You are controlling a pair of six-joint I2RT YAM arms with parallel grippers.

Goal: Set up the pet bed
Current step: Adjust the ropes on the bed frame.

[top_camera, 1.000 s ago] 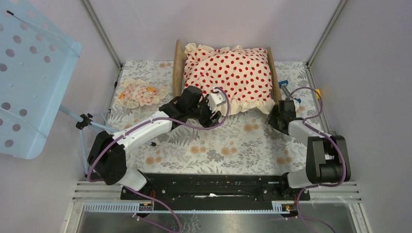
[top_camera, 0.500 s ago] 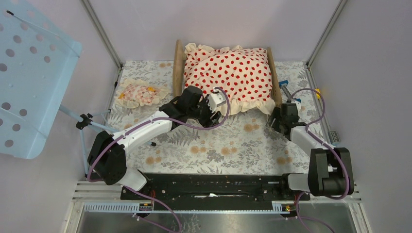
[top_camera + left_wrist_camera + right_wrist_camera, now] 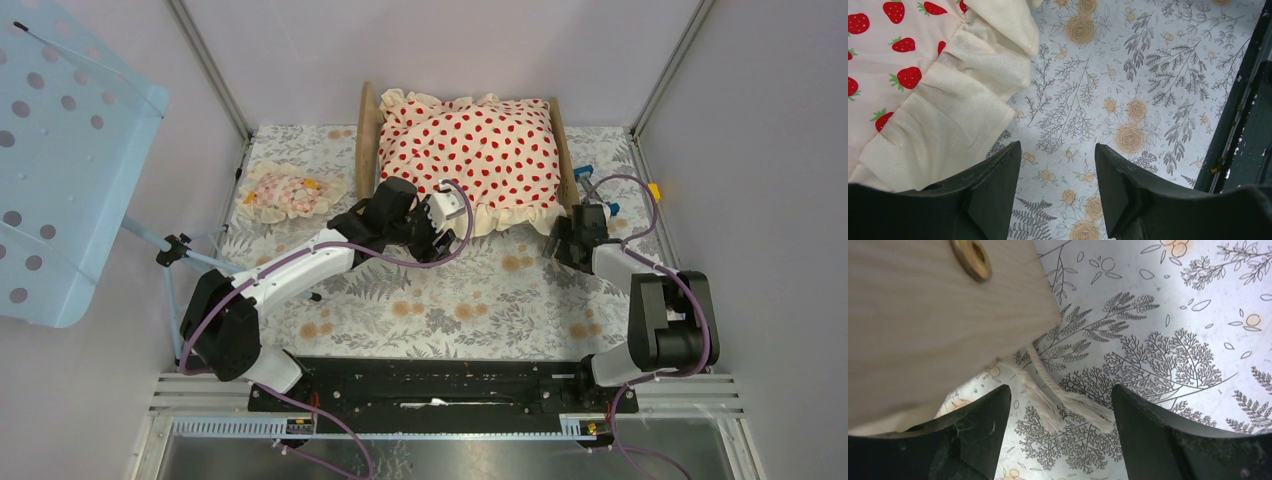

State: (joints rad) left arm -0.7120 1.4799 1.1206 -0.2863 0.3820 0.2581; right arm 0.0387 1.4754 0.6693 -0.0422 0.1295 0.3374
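Both pincers gape wide and empty, left gripper (image 3: 1058, 165) beside the ribbed ruffled blanket (image 3: 923, 115), right gripper (image 3: 1060, 405) over a twisted cream cord (image 3: 1047, 382) by the smooth pale-wood pet bed (image 3: 923, 315).

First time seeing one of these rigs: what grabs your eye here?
The strawberry-print ruffled blanket draped over the wooden pet bed at the far middle of the table catches the eye first. The left gripper and right gripper are open at the bed's near edge, one toward each side. A small pink pillow lies left of the bed.
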